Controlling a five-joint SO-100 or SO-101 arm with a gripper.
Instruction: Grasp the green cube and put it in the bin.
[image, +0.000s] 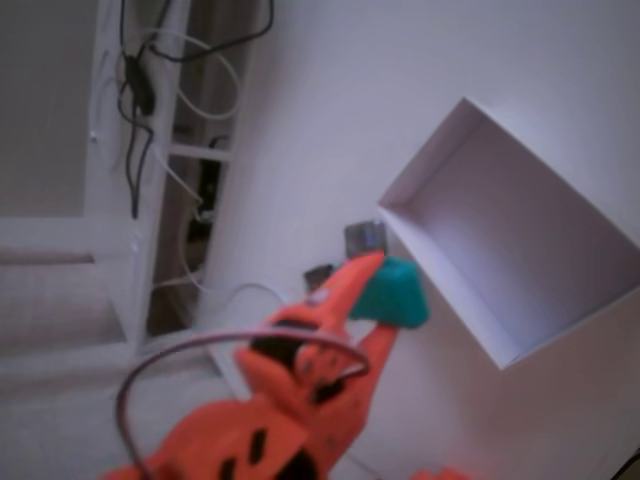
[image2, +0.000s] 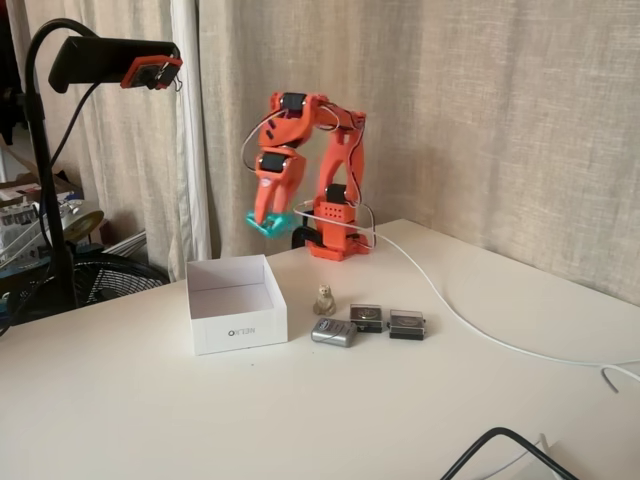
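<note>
Trouble looks likely if the gripper (image2: 270, 222), clamped on the green cube (image2: 268, 224) in mid-air, lets go before clearing the bin (image2: 236, 333) wall.

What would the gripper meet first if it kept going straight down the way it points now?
Probably the inside of the bin; the gripper, holding the green cube, seems to be over it already, though depth is unclear.

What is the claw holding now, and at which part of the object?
The claw holds the green cube by its opposite sides, lifted in the air near the bin.
</note>
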